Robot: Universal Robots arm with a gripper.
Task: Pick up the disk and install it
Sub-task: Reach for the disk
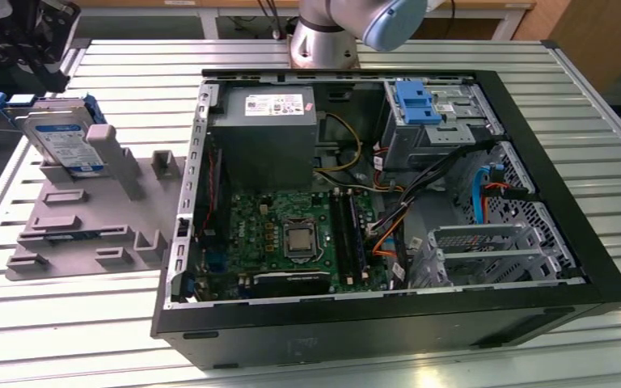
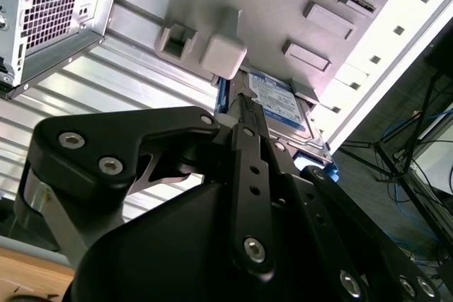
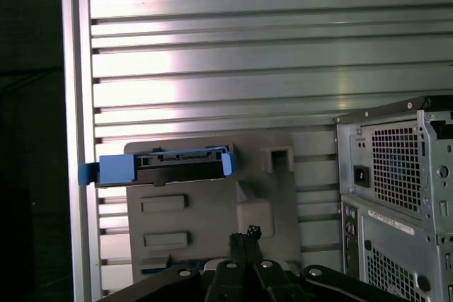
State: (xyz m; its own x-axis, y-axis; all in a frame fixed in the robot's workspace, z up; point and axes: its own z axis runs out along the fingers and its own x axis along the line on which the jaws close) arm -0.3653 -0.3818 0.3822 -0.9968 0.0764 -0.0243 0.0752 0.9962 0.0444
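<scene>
We see our arm [image 1: 338, 32] in the exterior view as a silver-grey joint housing with a pale blue cap, rising out past the upper edge. In both wrist views our claw [image 3: 244, 235] [image 2: 248, 104] shows black linkage bars studded with silver bolts. They spread wide at the body and narrow to two slim tips, which meet with nothing gripped between them.

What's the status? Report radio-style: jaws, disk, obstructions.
Gripper jaws shut, empty, off the disk. Disk on edge in grey fixture, not picked up. Fixture post stands before disk's labelled face.
</scene>
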